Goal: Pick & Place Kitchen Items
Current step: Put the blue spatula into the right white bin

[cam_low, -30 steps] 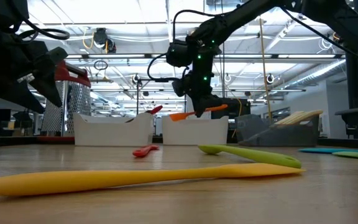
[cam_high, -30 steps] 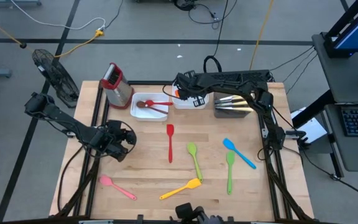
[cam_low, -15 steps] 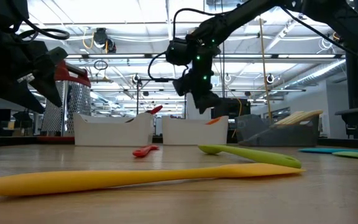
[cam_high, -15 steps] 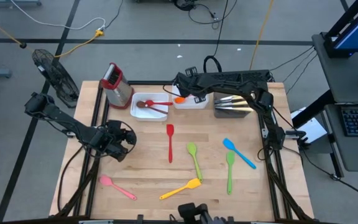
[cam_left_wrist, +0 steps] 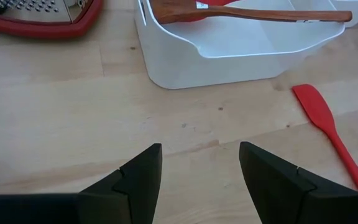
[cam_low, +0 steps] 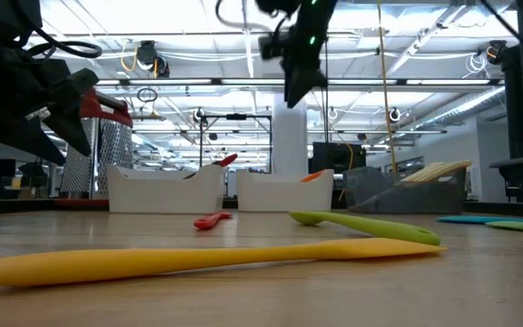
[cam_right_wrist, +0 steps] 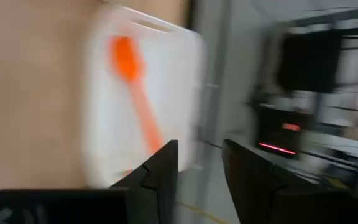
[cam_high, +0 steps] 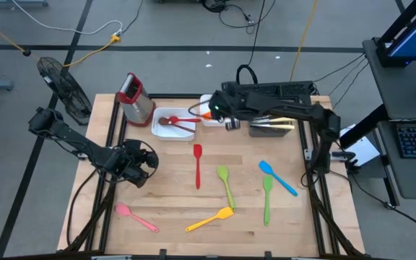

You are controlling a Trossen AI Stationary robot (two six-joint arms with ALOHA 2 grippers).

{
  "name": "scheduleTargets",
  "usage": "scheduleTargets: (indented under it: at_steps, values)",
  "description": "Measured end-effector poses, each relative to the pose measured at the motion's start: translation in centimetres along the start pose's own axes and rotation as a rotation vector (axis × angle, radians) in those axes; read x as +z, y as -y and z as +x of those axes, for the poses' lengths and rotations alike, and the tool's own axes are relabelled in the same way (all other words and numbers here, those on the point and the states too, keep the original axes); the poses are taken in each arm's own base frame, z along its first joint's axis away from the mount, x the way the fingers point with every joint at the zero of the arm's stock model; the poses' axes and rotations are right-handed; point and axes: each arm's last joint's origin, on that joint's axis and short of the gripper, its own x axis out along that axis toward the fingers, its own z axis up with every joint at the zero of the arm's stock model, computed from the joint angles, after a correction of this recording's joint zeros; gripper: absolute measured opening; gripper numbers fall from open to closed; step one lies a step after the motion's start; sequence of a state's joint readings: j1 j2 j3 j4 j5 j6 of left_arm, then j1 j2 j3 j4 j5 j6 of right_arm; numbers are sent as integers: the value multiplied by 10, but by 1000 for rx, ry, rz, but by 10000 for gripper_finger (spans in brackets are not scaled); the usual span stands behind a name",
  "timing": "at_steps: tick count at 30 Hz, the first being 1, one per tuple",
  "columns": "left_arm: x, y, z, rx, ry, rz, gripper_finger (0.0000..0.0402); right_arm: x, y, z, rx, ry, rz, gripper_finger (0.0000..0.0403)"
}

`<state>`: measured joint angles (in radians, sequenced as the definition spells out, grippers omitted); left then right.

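Since the earlier frames the orange spoon [cam_right_wrist: 135,93] has been released into the small white tray [cam_high: 209,119], and the right gripper [cam_high: 231,124] has been lifted and pulled back from it. That gripper is now seen above the tray's near edge, carrying nothing, fingers parted with a clear gap in the right wrist view. One placement is therefore judged complete; the step in hand is the retreat before the next pick.

The left gripper [cam_left_wrist: 197,177] is parked low, on the near-left side of the larger white tray [cam_left_wrist: 229,53], jaws wide apart and empty. A brown wooden spoon [cam_left_wrist: 241,12] and a red utensil are lying in that larger tray. Pale-handled knives [cam_high: 273,124] are sitting in the dark tray to the right of the small white tray.

Still loose on the table, all nearer than the small white tray: red spatula [cam_high: 198,165], two green spoons [cam_high: 226,184] [cam_high: 267,196], blue spatula [cam_high: 277,177], yellow spatula [cam_high: 211,219], pink spoon [cam_high: 136,217].

Next move, as judged: the blue spatula is next for the right arm; a descent over its handle with jaws spread across the shaft is called for.
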<state>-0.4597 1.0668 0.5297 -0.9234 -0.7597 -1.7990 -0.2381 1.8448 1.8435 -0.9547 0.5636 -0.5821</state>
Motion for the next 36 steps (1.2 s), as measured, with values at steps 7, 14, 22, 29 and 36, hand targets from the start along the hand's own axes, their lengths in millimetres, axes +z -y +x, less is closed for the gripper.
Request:
scheduleTargets:
  at_steps: [7, 14, 22, 29, 36]
  values:
    - [0, 0, 0, -1, 1, 41, 219, -16, -26, -61, 184, 23, 166, 70]
    - [0, 0, 0, -1, 5, 81, 219, -42, -65, -94, 265, -42, 285, 5]
    - [1, 0, 0, -4, 18, 96, 219, -89, -119, -102, 531, -198, 471, 1]
    - [1, 0, 0, -7, 34, 102, 219, -132, -149, -91, 651, -452, 731, 19]
    - [1, 0, 0, -9, 42, 101, 219, -163, -175, -78, 702, -588, 741, 73]
